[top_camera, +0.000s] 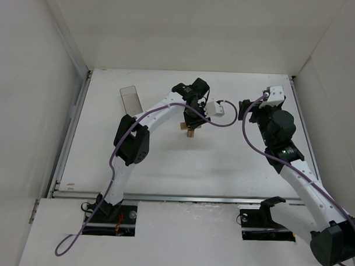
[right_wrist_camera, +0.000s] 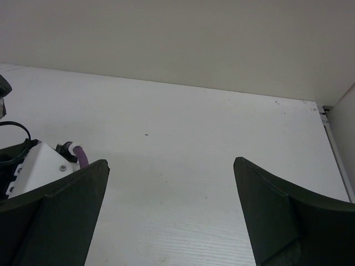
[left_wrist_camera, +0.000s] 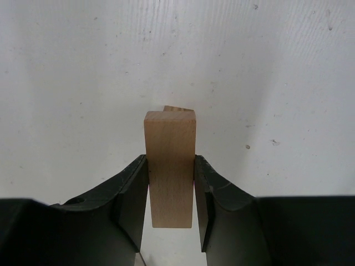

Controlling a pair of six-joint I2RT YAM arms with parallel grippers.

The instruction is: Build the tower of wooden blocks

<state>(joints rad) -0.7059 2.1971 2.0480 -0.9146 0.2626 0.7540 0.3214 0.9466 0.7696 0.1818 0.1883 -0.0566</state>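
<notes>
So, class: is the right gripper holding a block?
No, the right gripper stands open with only table showing between its fingers.

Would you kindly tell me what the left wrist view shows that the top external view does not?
Only left wrist: the left hand clamping both sides of the wood block, with a second block peeking out behind it. Only top external: the right hand, apart to the right, and a rectangular sheet far left. Both: the white table and the blocks.
</notes>
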